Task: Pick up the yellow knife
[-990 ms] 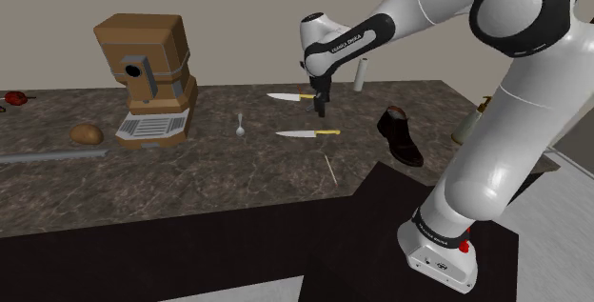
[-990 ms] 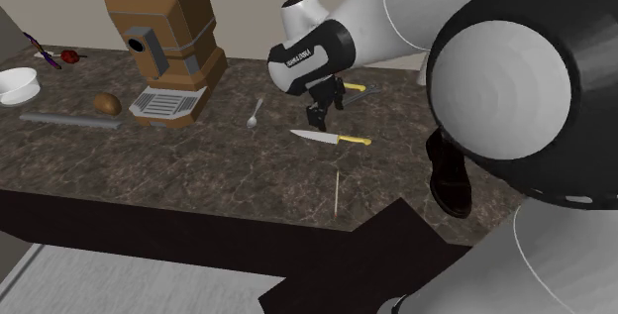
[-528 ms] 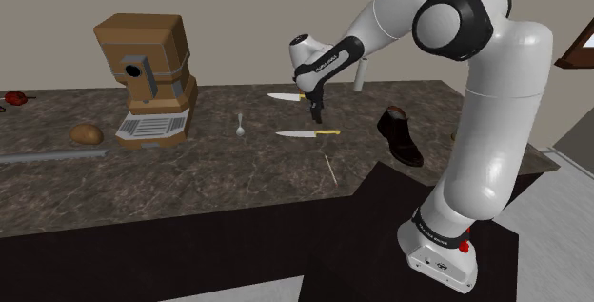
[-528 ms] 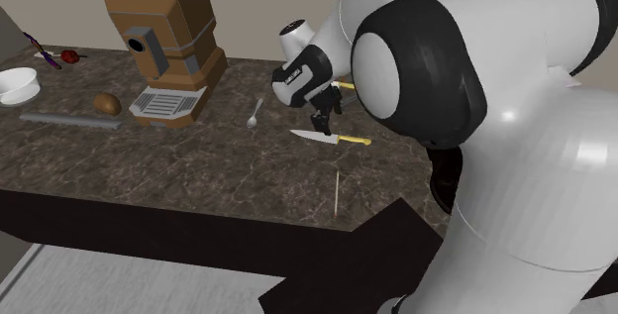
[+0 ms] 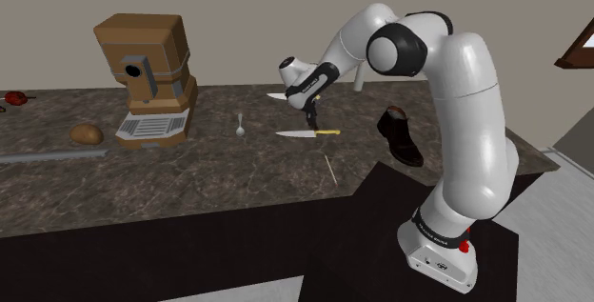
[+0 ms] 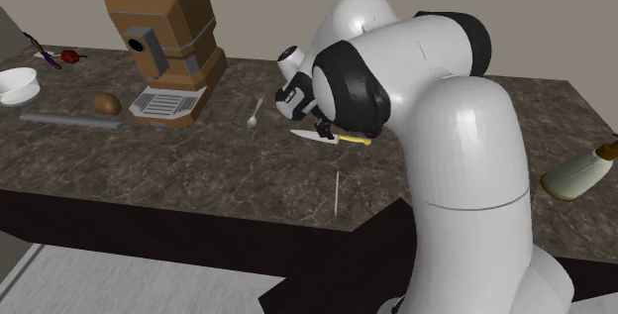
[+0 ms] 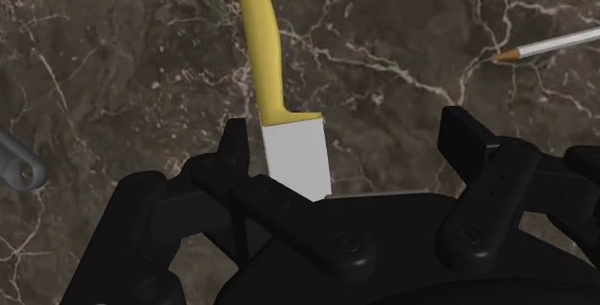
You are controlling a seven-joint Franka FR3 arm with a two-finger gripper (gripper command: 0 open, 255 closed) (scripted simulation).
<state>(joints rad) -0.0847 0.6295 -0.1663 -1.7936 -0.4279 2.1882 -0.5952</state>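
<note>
- While the white arm is bending down from its stand, the gripper is hanging low over the dark marbled counter, right above the yellow-handled knife.
- Black fingers are standing spread apart and are clasping nothing.
- In the wrist view the knife's grey blade is lying between the fingers, close beside one of them; whether it is touching that finger cannot be told. The yellow handle is pointing away from the hand.
- The knife is lying flat on the counter, with its blade toward the shoulder view's left and its handle toward the right.
- A thin pale stick is lying on the counter near the knife, on the side toward the counter's front edge.
- A small spoon is resting at the knife's left in the shoulder view, apart from it.
- A brown boxy coffee machine is standing further left.
- A black shoe is sitting at the knife's right.
- A white bowl is sitting at the counter's far left end in the second exterior view.
</note>
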